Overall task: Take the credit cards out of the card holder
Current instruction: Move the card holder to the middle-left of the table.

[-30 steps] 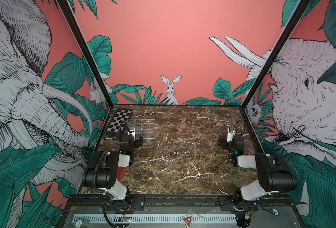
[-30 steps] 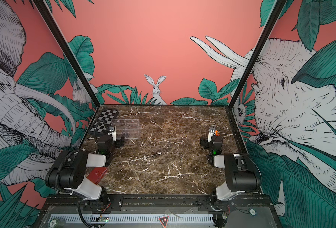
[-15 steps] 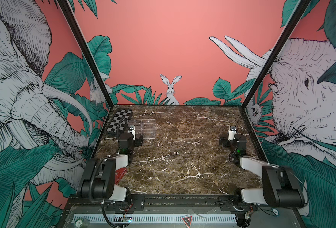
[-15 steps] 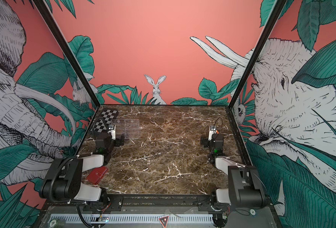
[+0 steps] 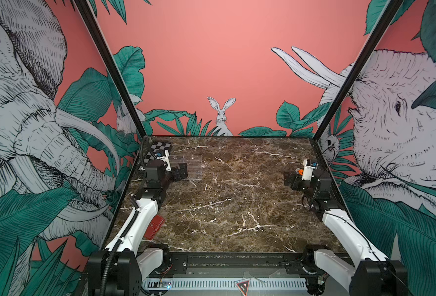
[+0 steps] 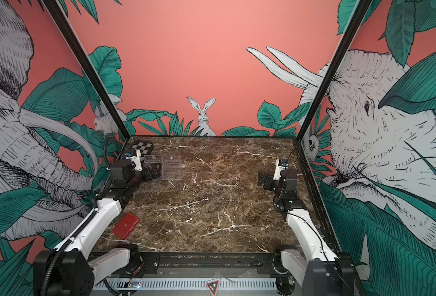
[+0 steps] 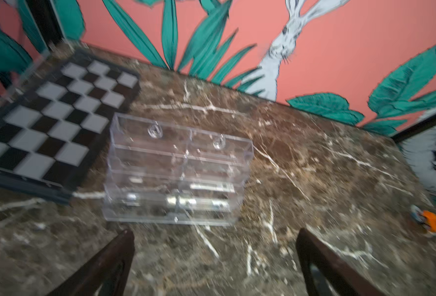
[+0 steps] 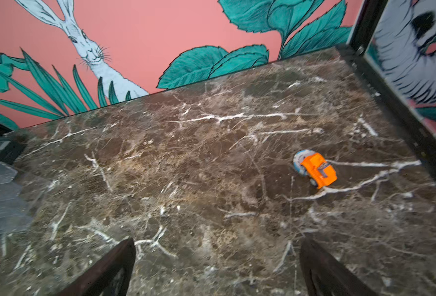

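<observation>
The card holder [image 5: 154, 226] is a closed red wallet lying near the table's front left corner, partly behind my left forearm; its snap tab [image 6: 126, 225] is fastened. The credit cards are hidden. My left gripper [image 5: 180, 173] hovers far beyond the holder, just in front of a clear acrylic rack, and its jaws stand open and empty in the left wrist view [image 7: 215, 256]. On the right side my right gripper [image 5: 288, 179] hangs above bare marble, also open and empty [image 8: 217, 261]. Neither gripper is near the card holder.
The clear acrylic tiered rack [image 7: 176, 171] stands at the back left next to a black-and-white checkered board [image 7: 50, 123]. A small orange toy truck [image 8: 317, 170] sits on the marble at the back right. Patterned walls enclose the table [image 6: 211, 205] on three sides.
Both arms' elbows have swung down toward the near edge and the grippers have turned slightly inward. More of the card holder shows beside the left forearm. Both grippers stayed open.
</observation>
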